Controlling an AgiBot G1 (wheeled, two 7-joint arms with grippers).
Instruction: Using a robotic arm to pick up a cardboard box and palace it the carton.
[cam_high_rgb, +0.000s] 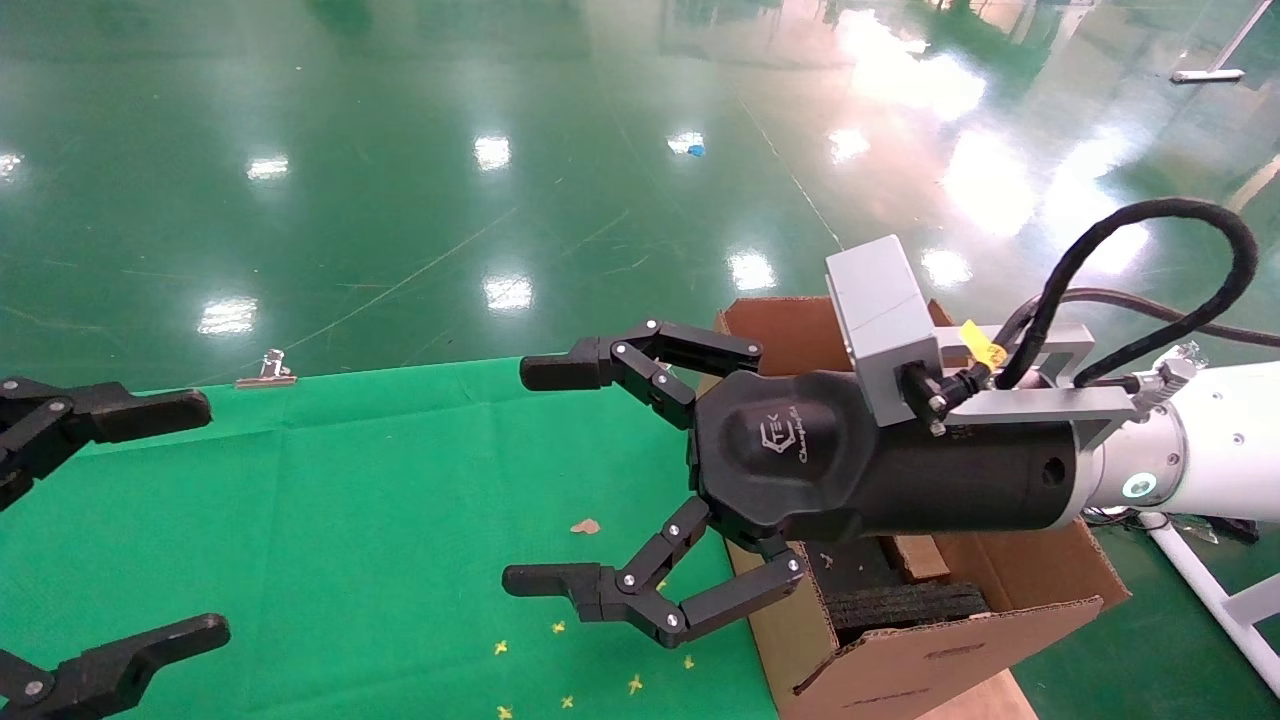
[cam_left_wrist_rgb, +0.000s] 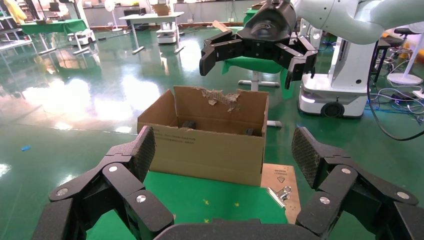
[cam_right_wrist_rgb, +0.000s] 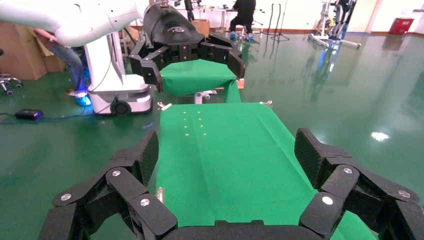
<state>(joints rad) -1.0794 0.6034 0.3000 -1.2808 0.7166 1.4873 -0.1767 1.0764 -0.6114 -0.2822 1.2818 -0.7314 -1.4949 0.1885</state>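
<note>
Green-cloth surface (cam_high_rgb: 350, 500) bare of the cardboard box, can't see it anywhere; my right claw (cam_high_rgb: 600, 480) spread empty beside the carton (cam_left_wrist_rgb: 210, 145), left claw (cam_high_rgb: 100, 530) spread too; I'd guess it's light, stiff, grip its long sides.

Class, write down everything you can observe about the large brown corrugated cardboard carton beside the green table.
The large brown corrugated cardboard carton stands upright and open-topped against the edge of the green cloth-covered table, at the robot's right. Its walls stand up; the top edge of one wall is torn and ragged. Faint print runs along one side. Black foam padding blocks sit inside. No small box shows in it. The right gripper, open and empty, hovers beside it over the table without touching.
</note>
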